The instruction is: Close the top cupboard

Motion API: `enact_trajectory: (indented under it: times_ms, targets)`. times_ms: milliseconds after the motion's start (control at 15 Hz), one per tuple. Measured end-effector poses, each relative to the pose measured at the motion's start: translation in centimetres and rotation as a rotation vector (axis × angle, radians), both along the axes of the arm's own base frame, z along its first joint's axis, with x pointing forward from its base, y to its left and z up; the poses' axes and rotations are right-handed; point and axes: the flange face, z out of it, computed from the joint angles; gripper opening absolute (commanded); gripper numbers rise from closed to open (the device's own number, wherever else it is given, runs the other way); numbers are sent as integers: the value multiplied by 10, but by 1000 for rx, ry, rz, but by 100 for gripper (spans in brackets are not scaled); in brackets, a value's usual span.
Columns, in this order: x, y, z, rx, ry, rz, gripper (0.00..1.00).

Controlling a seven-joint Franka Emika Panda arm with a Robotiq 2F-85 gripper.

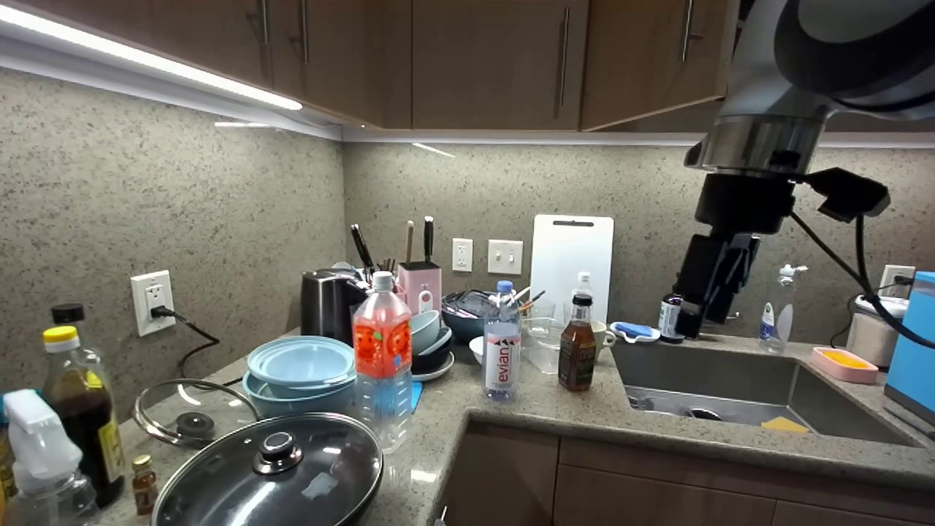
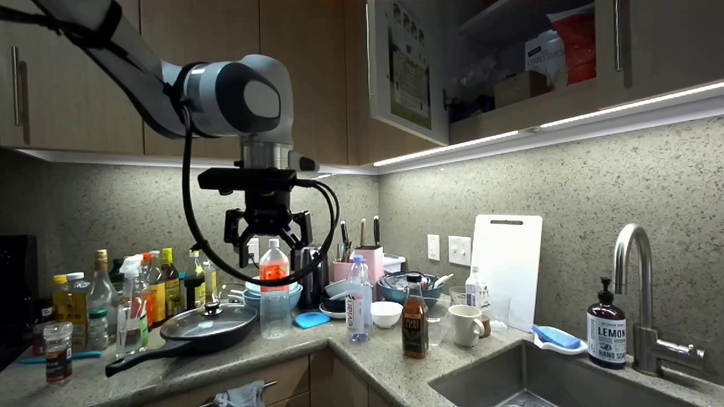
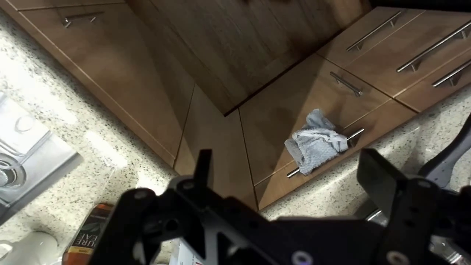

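in both exterior views, see top cupboard [image 2: 529, 112] high on wall above worktop [image 2: 387, 353], w/ door [image 1: 646, 66] swung well out. in an exterior view, can look right inside: 1 red bag [image 2: 577, 51], 1 small brown box [image 2: 519, 89], + white labelled packaging [image 2: 546, 59] (qty unclear); also 1 printed sheet [image 2: 410, 73] on door's inner face, 1 faucet [image 2: 645, 299], & 1 whole frying pan [image 2: 209, 342] incl. long black handle. in an exterior view, get door's outer face instead, w/ 1 slim bar handle [image 1: 687, 29]; plus 1 pink dish [image 1: 840, 374] just beside sink [image 1: 716, 365], 1 blue box [image 1: 913, 336] cut off at frame edge, 3 wall outlets [image 1: 462, 254] (2 w/ black plugs in), & 2 glass lids [image 1: 219, 482], 1 of them lying on pan.

note claw [image 2: 270, 260] hanging fingers-down, lower than cupboard, w/ 2 black fingers [image 3: 381, 180] spread well apart, & w/ gap plain in wrist view too. also in wrist view: 6 base-unit handles [image 3: 434, 46], 1 w/ grey cloth [image 3: 316, 145] draped over, & wood floor [image 3: 239, 55], there only.

counted in both exterior views, 1 each: evian bottle [image 2: 357, 308], pure leaf bottle [image 2: 416, 325], orange-label bottle [image 2: 275, 305], white cutting board [image 2: 507, 271], mug [image 2: 466, 325], wall switch plate [image 2: 459, 250]. same tally for blue sponge [image 2: 557, 337] on white dish [image 2: 568, 349], near hand soap bottle [image 2: 607, 336].
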Motion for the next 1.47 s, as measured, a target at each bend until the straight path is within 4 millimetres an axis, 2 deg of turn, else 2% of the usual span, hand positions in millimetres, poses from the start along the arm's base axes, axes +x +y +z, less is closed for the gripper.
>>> enact_trajectory:
  times_ms: [267,400,867,1067,1267,1333,1467]
  targets:
    - [2,-2,2,0,-19,-4,100]
    - [12,-2,13,10,-134,-17,100]
    - [36,-3,69,75,-539,-118,100]
    - [39,-2,99,123,-699,-183,100]
    - [38,2,138,171,-863,-235,100]
    - [37,3,147,178,-901,-241,100]
    - [36,4,152,181,-919,-246,100]
